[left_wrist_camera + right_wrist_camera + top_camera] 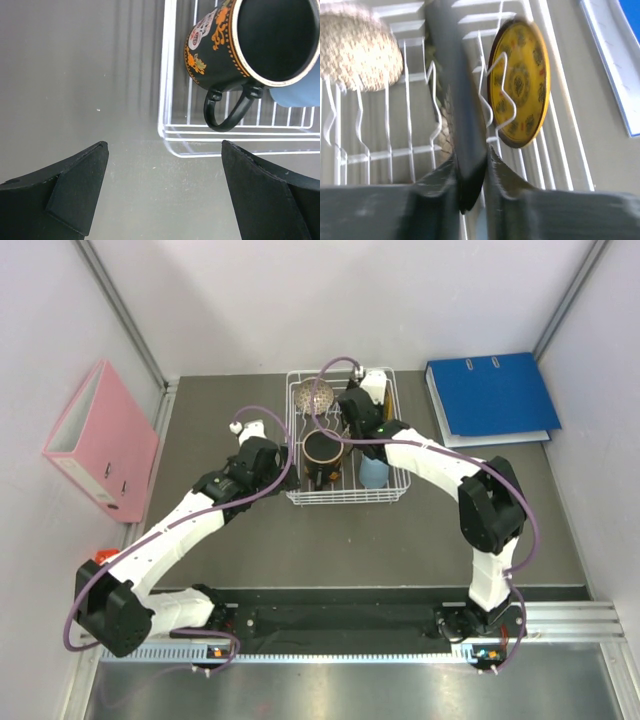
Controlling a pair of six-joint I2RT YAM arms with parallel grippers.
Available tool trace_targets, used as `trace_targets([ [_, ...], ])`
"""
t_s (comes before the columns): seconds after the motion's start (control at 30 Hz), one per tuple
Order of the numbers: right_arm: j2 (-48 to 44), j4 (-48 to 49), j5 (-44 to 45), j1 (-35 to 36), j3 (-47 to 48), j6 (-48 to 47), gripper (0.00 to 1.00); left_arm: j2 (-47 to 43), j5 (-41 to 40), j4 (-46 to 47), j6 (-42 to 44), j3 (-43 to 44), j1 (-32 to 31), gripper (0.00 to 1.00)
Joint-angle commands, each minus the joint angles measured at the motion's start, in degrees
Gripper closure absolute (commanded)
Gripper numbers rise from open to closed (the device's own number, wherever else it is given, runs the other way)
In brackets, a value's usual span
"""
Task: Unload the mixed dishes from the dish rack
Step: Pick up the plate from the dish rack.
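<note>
The white wire dish rack (345, 498) stands at the table's middle back. In it are a speckled bowl (313, 395), a dark mug with orange pattern (322, 455) and a light-blue cup (373, 473). My right gripper (471, 155) is inside the rack, shut on the edge of the dark square plate (455, 90), which stands between the prongs. The amber-yellow plate (520, 82) stands just to its right, and the bowl (355, 47) shows at the upper left. My left gripper (164, 145) is open and empty, well above the table at the rack's front left corner (167, 131), near the mug (250, 40).
A pink binder (100, 440) lies at the left against the wall. A blue binder (490, 395) lies at the back right, close to the rack. Grey walls close in the table on three sides.
</note>
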Motion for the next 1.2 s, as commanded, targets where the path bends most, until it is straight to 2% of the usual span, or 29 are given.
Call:
trace_targets([
  [0.0, -1.9, 4.6, 2.7, 0.2, -1.3, -0.7, 1.00, -1.6, -0.2, 2.4, -0.9, -0.7, 0.1, 0.01],
  [0.37, -5.1, 6.5, 9.4, 2.8, -2.7, -3.6, 1.00, -0.9, -0.7, 2.5, -1.2, -0.7, 0.0, 0.01],
  [0.7, -6.2, 2.7, 15.1, 5.2, 0.4, -4.8, 1.00, -0.9, -1.0, 2.2, -1.4, -0.6, 0.0, 0.01],
  [1.17, -16.3, 0.8, 17.4, 7.4, 3.0, -9.0, 1.00, -0.9, -1.0, 2.6, -2.1, -0.3, 0.0, 0.01],
])
